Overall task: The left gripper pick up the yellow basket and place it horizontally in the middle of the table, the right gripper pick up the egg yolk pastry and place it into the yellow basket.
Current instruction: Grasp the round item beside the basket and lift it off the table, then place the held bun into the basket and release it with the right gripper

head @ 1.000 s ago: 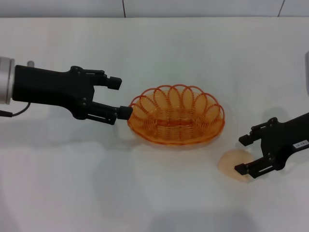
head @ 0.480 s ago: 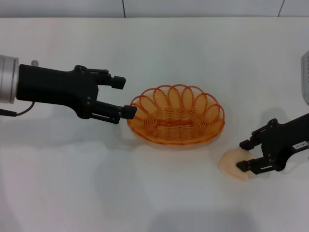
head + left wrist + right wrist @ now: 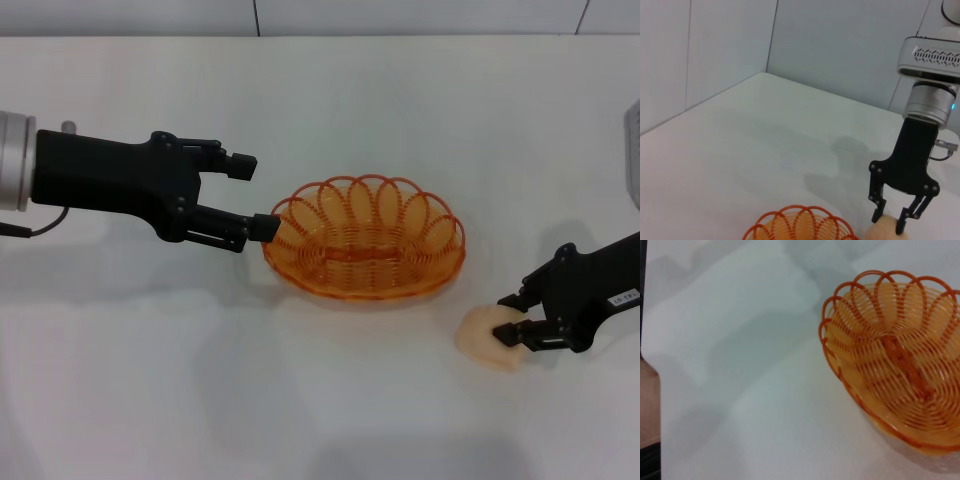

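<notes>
The yellow basket (image 3: 365, 240) lies lengthwise across the middle of the white table (image 3: 320, 400), empty. My left gripper (image 3: 252, 197) is open at the basket's left end, with its lower fingertip (image 3: 264, 229) at the rim. My right gripper (image 3: 512, 318) is shut on the egg yolk pastry (image 3: 484, 338), which rests on the table to the right of the basket and nearer the front. The left wrist view shows the right gripper (image 3: 888, 223) astride the pastry (image 3: 884, 232) beside the basket's rim (image 3: 795, 222). The right wrist view shows the basket (image 3: 895, 370).
A grey-white object (image 3: 632, 150) pokes in at the right edge of the table. A wall runs along the table's far edge (image 3: 320, 36). Bare tabletop lies in front of and behind the basket.
My right gripper's fingers have closed on the pastry. My left gripper has barely moved at the basket's left end and stays open.
</notes>
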`<state>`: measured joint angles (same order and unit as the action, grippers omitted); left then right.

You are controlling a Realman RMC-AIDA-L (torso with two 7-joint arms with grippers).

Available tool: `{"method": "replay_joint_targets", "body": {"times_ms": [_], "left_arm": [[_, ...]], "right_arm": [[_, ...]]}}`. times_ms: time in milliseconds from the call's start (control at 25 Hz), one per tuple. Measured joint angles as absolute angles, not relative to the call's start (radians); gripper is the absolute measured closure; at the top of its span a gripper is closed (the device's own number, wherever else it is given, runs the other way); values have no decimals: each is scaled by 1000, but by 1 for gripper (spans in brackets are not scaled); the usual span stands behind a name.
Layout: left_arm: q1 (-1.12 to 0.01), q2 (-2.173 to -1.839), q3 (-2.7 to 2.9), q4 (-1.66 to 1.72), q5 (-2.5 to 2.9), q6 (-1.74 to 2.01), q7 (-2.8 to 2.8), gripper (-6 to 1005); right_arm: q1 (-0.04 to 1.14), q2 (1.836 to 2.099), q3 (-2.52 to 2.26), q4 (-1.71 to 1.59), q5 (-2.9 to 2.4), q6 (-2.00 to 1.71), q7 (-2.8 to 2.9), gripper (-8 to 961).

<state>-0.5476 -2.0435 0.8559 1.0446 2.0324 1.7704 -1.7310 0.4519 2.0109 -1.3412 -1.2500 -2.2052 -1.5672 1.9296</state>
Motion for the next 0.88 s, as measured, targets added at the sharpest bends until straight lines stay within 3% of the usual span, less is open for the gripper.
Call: {"method": "replay_joint_targets", "body": {"times_ms": [640,880], "left_arm": [[-530,-2039,854,1045,2033,1777,-1717,117],[-513,-2033,848,1043,2033,1778,-1698,117]], "right_arm": [[438,2013,-1292,-1484,-2114,-1645,1996,752],[476,2014,-1331,-1461,-2089,-1488,2000,802]]}}
